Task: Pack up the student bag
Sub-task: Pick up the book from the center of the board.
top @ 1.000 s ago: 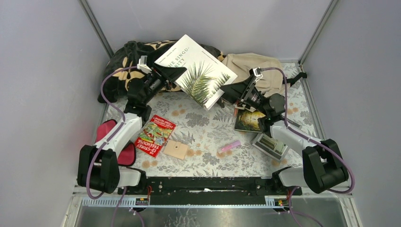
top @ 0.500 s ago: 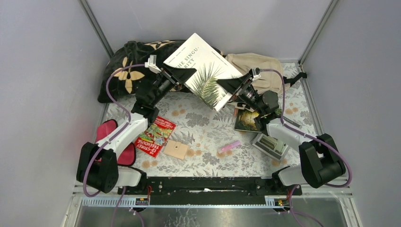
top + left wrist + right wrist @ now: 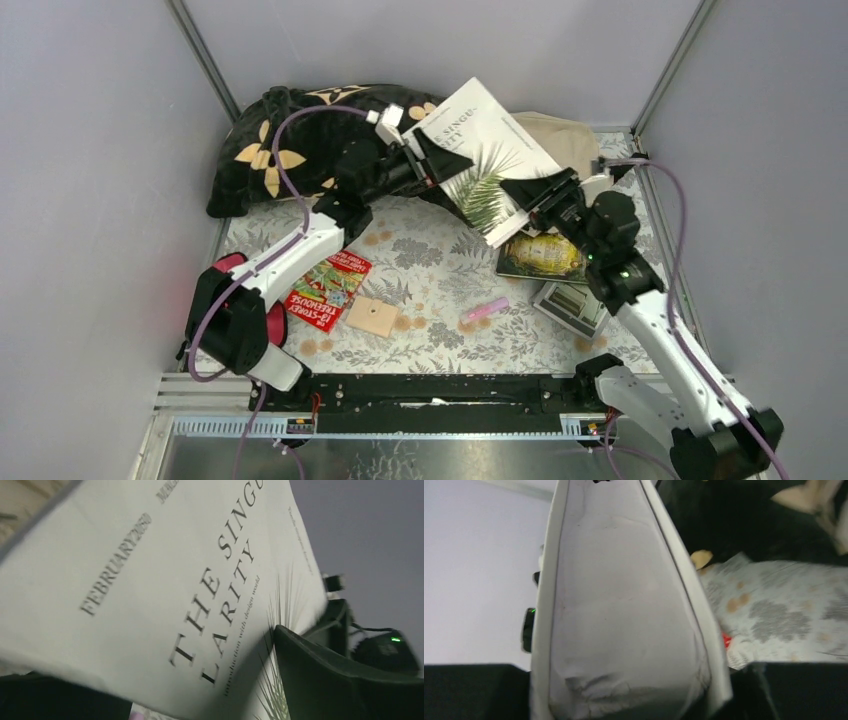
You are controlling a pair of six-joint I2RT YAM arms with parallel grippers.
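From above, the student bag (image 3: 568,135) lies upper right, just behind the white book (image 3: 490,150). The right gripper (image 3: 528,200) clamps the book's lower edge. The left gripper (image 3: 432,152) meets its left edge.

Left wrist: the book's cover (image 3: 150,580) fills the frame, and the jaws are fully open.

Right wrist: the book (image 3: 624,605) is pinched between dark fingers (image 3: 469,690).

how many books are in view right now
4: a white palm-leaf book raised at the back, its corner in the right gripper; a red book flat on the table, front left; a dark green book under the right arm; a grey book in front of the green one. Others may be hidden.
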